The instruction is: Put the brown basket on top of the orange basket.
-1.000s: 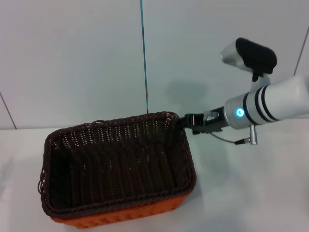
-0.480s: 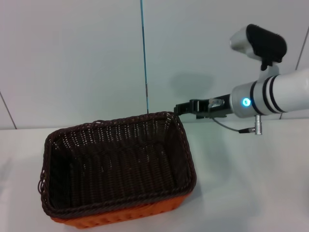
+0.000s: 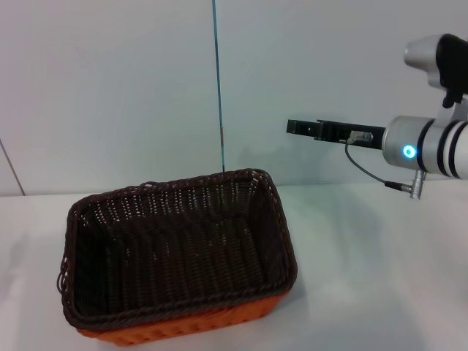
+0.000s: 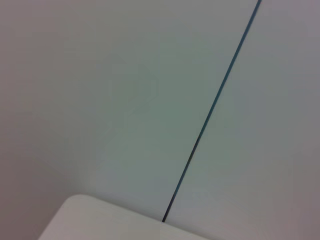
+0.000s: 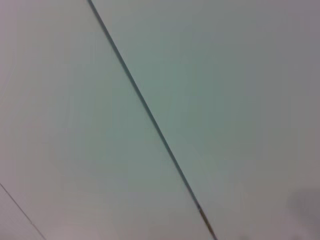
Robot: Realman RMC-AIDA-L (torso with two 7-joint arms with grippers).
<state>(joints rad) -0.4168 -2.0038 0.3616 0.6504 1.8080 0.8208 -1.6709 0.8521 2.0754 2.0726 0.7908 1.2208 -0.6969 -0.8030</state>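
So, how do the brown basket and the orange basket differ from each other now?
The brown basket is dark chocolate brown; the orange basket is bright orange. The brown basket sits on top, nested in the orange basket, which rests on the white table. The brown basket shows its whole open inside and rim; of the orange basket only a strip along the near side shows. Both are rectangular woven wicker. The right gripper is raised clear of both.

The head camera looked forward and down at the bench (image 3: 365, 292) and the wall (image 3: 110, 88) behind it. Both wrist cameras faced that wall from nearby, each sharing its dark seam (image 3: 218, 88) with the head view; the left also caught a bench corner.
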